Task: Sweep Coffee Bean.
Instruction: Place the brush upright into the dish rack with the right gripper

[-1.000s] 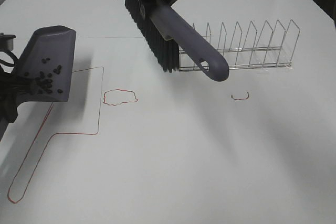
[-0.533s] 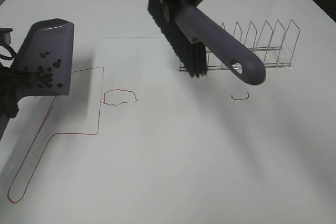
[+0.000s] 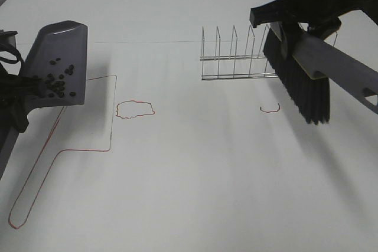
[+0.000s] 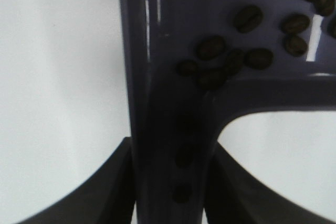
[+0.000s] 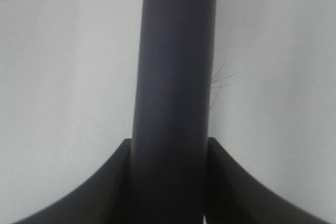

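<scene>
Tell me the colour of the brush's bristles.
Black; the bristles show best in the exterior high view.

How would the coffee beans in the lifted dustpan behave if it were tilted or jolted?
Probably roll: the coffee beans are small loose ovals on the smooth dustpan. They bunch near its handle, suggesting easy sliding. Each looks light, so a jolt might bounce some out.
</scene>
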### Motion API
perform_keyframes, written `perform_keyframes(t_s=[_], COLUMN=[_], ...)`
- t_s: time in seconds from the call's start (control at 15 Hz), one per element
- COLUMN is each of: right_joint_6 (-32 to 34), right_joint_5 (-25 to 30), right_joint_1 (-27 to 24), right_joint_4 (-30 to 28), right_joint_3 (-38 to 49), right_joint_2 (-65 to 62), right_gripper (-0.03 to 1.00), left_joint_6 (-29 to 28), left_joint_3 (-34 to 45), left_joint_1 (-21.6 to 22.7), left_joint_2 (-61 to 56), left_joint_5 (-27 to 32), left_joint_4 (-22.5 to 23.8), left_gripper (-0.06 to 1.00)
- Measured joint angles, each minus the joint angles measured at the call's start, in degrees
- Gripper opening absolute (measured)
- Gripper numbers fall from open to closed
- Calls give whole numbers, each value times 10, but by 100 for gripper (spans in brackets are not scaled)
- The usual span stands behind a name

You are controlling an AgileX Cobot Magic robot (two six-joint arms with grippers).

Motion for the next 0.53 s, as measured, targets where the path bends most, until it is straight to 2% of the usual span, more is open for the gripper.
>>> perform_keyframes(t_s=[0.13,0.4,0.53], right_joint_6=[7,19,22], right_joint_5=[-5,-54,-61], right_joint_1=[-20,-23,-23], right_joint_4=[0,-10,-14], right_joint_3=[24,26,26], right_joint_2=[0,1,23], right_gripper=[35,35,35], left_joint_6=[2,2,2], left_joint_3=[0,0,0], left_joint_1=[0,0,0], left_joint_2=[0,0,0], left_joint_5=[0,0,0], left_joint_4=[0,-4,-4], left_gripper=[33,33,33])
